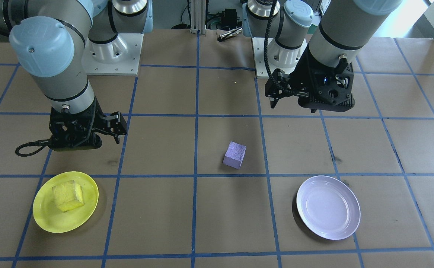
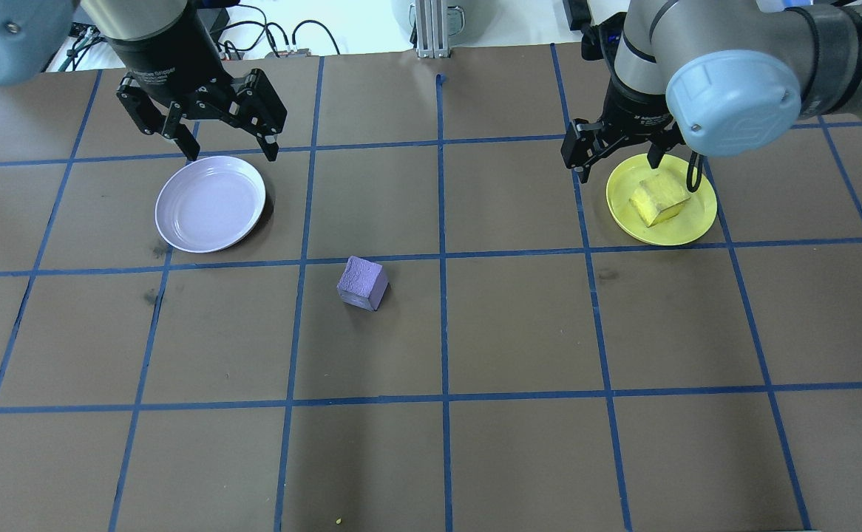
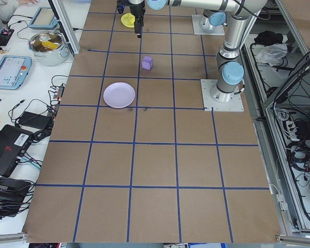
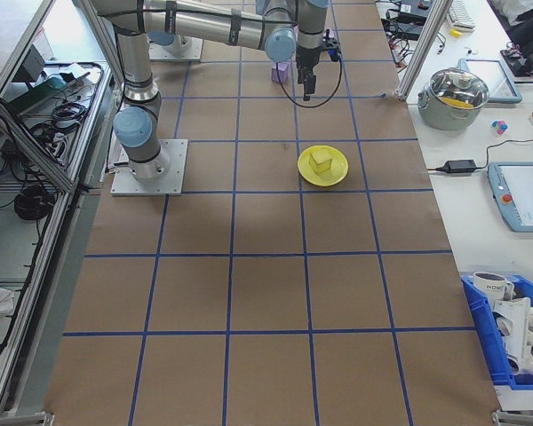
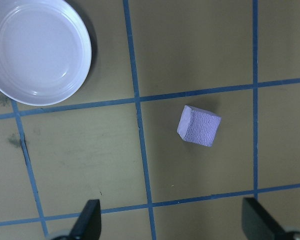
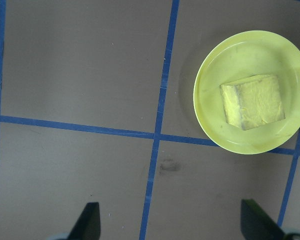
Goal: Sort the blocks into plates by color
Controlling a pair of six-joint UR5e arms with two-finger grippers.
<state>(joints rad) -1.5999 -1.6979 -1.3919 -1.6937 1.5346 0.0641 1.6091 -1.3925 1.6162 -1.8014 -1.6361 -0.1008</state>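
The purple block (image 2: 362, 283) lies bare on the desk at overhead frame centre, below and right of the wide-open, empty left end effector (image 2: 228, 148), nearer than the likewise open right end effector (image 2: 616, 159).

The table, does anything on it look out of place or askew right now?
Only the small light purple foam cube: it sits on the bare brown table, turned askew to the blue grid lines, outside the empty pale lavender plastic plate. The yellow foam cube lies in the bright yellow plate.
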